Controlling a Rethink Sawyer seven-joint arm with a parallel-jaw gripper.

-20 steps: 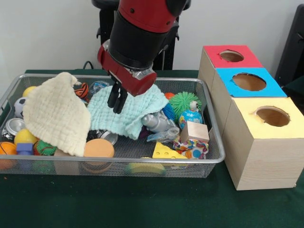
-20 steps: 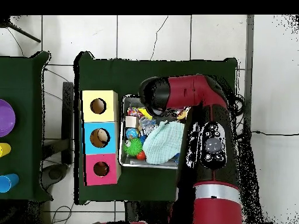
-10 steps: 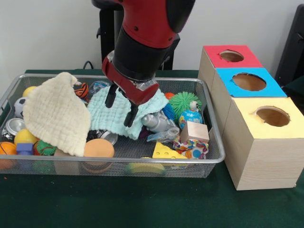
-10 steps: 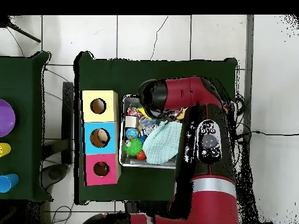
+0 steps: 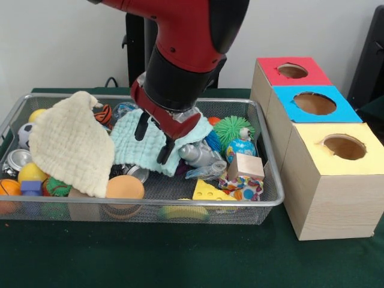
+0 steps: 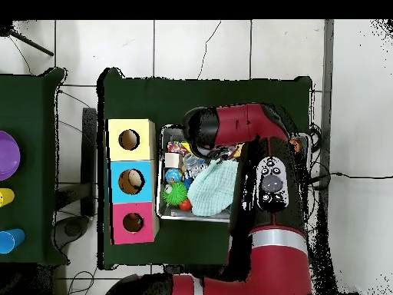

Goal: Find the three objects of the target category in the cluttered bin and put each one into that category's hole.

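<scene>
**A:** Take the wire bin (image 5: 264, 201) as your reference. What sits at its left end?

**B:** A cream cloth (image 5: 69, 144) is draped over that end. You can see balls poking out around it: a soccer-patterned ball (image 5: 24, 134), a yellow ball (image 5: 30, 173) and, lower down, a blue block (image 5: 30, 187). An orange disc (image 5: 125, 187) lies just right of the cloth's lower edge.

**A:** And in the middle of the bin?

**B:** A mint-green cloth (image 5: 133, 146) lies there, and your gripper (image 5: 152, 141) is right over it. The two fingers are spread apart with nothing between them; the lower fingertip is down at the cloth's near edge. Whether it touches, you cannot tell.

**A:** Right end of the bin?

**B:** A green spiky ball (image 5: 231, 128), a small globe-like ball (image 5: 241, 147), a wooden cube (image 5: 245, 165) and a yellow cheese wedge (image 5: 207, 191).

**A:** Beyond the bin?

**B:** Three boxes stand in a row just right of it, with a red-topped hole (image 5: 292, 71), a blue-topped hole (image 5: 315, 103) and a yellow-topped hole (image 5: 344, 146).
</scene>
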